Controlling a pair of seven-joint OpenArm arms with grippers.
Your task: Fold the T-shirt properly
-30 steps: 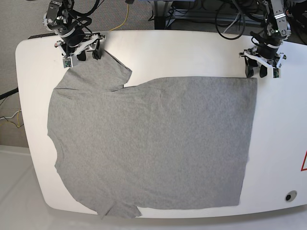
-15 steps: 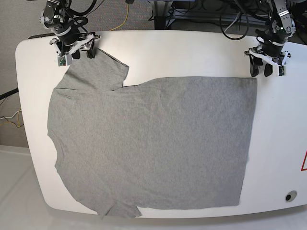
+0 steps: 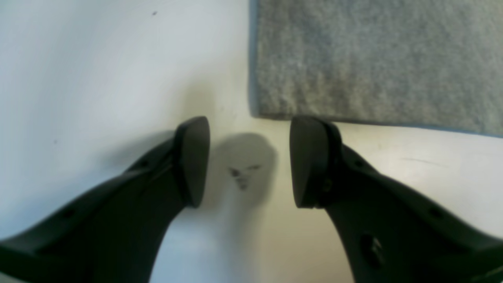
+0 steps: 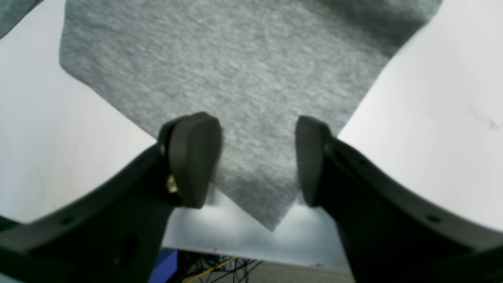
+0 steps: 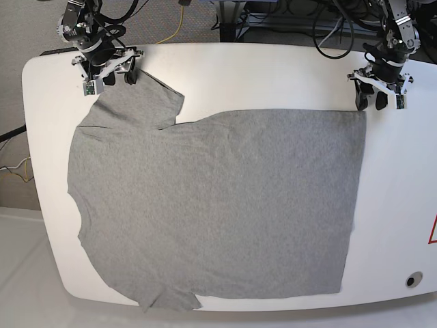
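A white counter [image 5: 259,75] with rounded corners fills most of the base view. Near its front right corner sit a small round hole [image 5: 413,279] and a red mark [image 5: 433,231]. Behind the counter, cables [image 5: 179,20] lie on grey floor [image 5: 27,27].

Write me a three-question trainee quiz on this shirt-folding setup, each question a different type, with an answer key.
1. True or false: the left gripper is clamped on the T-shirt.
2. Which part of the T-shirt lies between the right gripper's jaws? A) hem corner B) sleeve tip C) collar
3. Fill in: the T-shirt lies spread flat on the white ____.

Key: 1. False; its jaws are open over bare table beside the hem corner. 2. B. 3. table.
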